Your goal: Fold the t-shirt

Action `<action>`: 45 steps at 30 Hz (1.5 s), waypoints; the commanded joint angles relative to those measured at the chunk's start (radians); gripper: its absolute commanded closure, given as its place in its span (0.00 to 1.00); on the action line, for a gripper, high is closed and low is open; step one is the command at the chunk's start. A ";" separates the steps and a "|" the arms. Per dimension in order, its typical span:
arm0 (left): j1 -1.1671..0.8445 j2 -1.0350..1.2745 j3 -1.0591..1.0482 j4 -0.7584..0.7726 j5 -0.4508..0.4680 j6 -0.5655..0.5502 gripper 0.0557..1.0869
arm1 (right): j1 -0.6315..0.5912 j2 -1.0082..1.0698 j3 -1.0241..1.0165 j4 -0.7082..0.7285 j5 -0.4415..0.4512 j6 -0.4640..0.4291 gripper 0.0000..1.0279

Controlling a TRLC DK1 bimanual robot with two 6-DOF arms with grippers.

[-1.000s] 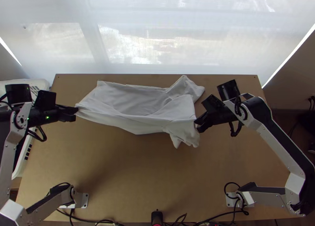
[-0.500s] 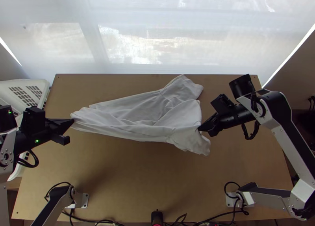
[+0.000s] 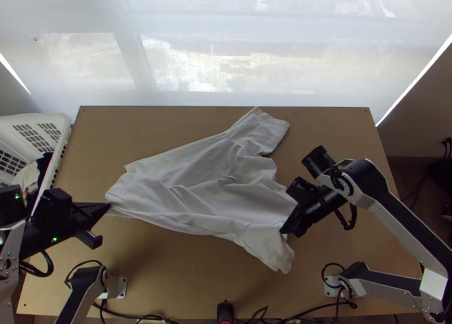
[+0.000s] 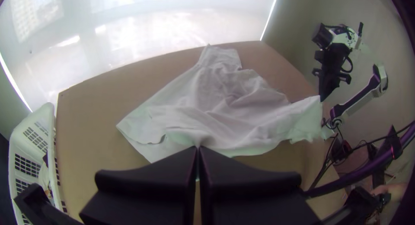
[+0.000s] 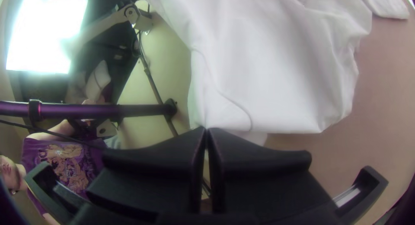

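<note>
while left tool (image 3: 108,206) and right tool (image 3: 283,231) pinch the t-shirt (image 3: 198,180) | white basket (image 3: 10,133) beside table (image 3: 192,279) | cables (image 3: 150,316) along near edge

The shirt (image 3: 209,171) is plain white, the bench (image 3: 186,284) brown. White too is the basket (image 3: 34,118) – its walls patterned with grids of slots. Arms (image 3: 395,232) pair silver-grey with black; the fingers (image 3: 291,222) are all black – and small lights (image 3: 55,239) glow green. The tube (image 5: 86,110) is purple.

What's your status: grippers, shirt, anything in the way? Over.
Left black gripper and right black gripper shut on white cloth t-shirt. Shirt spread, wrinkled. White plastic basket near left gripper, likely no obstruction.
</note>
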 commanded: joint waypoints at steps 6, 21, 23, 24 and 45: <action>-0.075 -0.102 -0.186 -0.088 -0.026 0.051 0.85 | 0.042 0.007 -0.196 0.083 0.001 -0.002 0.97; 0.031 -0.023 -0.136 0.043 -0.084 0.054 0.05 | -0.202 -0.036 0.051 0.156 0.104 0.024 0.04; 0.081 0.006 -0.147 0.139 -0.118 0.054 0.05 | -0.245 -0.037 0.090 0.181 0.126 0.024 0.04; 0.106 0.026 -0.155 0.179 -0.127 0.053 0.05 | -0.263 -0.037 0.109 0.190 0.138 0.024 0.04; -0.048 0.863 -0.078 0.599 -0.234 -0.268 0.05 | -0.248 -0.075 0.160 0.234 0.208 0.131 0.04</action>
